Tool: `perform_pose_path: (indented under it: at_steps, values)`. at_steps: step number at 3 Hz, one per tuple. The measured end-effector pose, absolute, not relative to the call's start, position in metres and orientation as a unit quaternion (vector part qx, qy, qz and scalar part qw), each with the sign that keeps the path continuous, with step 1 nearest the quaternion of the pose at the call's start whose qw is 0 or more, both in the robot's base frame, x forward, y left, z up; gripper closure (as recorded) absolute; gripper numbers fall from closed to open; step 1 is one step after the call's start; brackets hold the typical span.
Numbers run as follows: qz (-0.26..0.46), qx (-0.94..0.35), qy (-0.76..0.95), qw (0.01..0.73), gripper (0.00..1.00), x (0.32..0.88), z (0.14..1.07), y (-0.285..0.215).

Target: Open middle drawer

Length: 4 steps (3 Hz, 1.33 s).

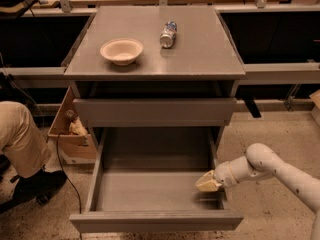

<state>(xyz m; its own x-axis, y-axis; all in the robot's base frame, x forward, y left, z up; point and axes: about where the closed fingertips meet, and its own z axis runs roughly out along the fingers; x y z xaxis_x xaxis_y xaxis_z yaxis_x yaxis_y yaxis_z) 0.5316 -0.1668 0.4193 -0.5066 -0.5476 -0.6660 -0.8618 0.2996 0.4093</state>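
Note:
The middle drawer [155,220] is a wide grey drawer with a flat front, pulled far out of the cabinet toward me. Its grey box interior shows nothing inside but my gripper. My gripper [207,182] has a cream-coloured tip and sits inside the drawer at its right side wall, near the front right corner. My white arm [270,166] reaches in from the lower right, over the drawer's right edge. The uppermost drawer [155,111] is above it, out only a little.
On the cabinet top [200,54] stand a cream bowl [121,50] and a can lying on its side [168,33]. A person's leg in tan trousers [20,136] and a cardboard box [67,139] are at the left, with a cable on the floor. Shelving runs behind the cabinet.

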Motion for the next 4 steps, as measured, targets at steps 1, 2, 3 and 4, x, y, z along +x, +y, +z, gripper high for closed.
perform_pose_path:
  at_steps: [1, 2, 3, 4]
  values:
    - [0.332, -0.442, 0.799, 0.237, 1.00, 0.561, 0.436, -0.207]
    - [0.285, -0.434, 0.812, 0.266, 1.00, 0.587, 0.458, -0.248]
    - [0.229, -0.428, 0.825, 0.290, 1.00, 0.609, 0.488, -0.292]
    - [0.229, -0.428, 0.825, 0.290, 1.00, 0.609, 0.488, -0.292]
